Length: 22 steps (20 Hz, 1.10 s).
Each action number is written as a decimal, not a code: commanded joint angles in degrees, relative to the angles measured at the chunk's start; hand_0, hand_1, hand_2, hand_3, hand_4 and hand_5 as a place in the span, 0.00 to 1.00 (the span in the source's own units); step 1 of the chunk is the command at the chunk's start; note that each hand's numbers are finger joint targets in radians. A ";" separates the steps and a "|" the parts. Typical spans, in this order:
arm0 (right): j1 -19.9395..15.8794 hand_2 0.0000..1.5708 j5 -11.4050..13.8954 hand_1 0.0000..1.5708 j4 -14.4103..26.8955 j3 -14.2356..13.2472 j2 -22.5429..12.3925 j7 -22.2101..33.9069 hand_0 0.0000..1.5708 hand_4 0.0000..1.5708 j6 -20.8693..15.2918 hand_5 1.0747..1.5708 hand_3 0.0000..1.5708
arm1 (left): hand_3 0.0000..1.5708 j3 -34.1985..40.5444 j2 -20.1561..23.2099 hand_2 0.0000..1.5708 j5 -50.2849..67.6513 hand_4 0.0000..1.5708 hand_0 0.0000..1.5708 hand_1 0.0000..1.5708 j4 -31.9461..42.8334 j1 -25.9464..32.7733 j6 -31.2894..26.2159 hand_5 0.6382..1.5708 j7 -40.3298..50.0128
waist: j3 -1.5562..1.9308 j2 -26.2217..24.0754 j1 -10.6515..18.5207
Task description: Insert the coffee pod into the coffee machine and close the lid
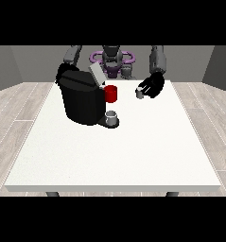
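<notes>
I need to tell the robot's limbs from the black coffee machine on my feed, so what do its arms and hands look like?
Both arms are grey, rounded segments coming down from the shoulders. Each ends in a black hand with fingers and a thumb. The hand at the view's right stands out against the white table. The hand at the view's left blends into the black coffee machine. No cables or markings show.

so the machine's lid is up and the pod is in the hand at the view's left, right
Not quite. The lid of the coffee machine is up, but the front view shows the coffee pod in the hand at the view's right, off to the machine's side.
</notes>
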 commanded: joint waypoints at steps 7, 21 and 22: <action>-0.49 0.00 -0.67 0.00 4.77 -0.35 0.20 -6.63 0.00 0.26 1.92 1.00 0.00 | 0.82 1.20 1.22 0.85 0.50 0.36 0.80 0.80 -3.51 -7.07 -6.91 1.00 1.51 | 0.00 0.88 -0.60; -5.98 0.00 -0.18 0.00 -1.32 2.83 -0.07 0.03 0.00 0.33 1.41 1.00 0.00 | 0.76 6.55 5.33 0.79 0.94 0.31 0.77 0.77 -1.64 -17.54 -8.20 1.00 7.40 | -0.02 2.38 -7.10; -6.68 0.00 -1.21 0.00 -0.06 1.37 -0.83 -0.78 0.00 0.31 2.09 1.00 0.00 | 0.76 6.48 4.79 0.80 0.58 0.30 0.79 0.79 -1.98 -18.94 -7.69 1.00 9.50 | 0.00 3.16 -7.18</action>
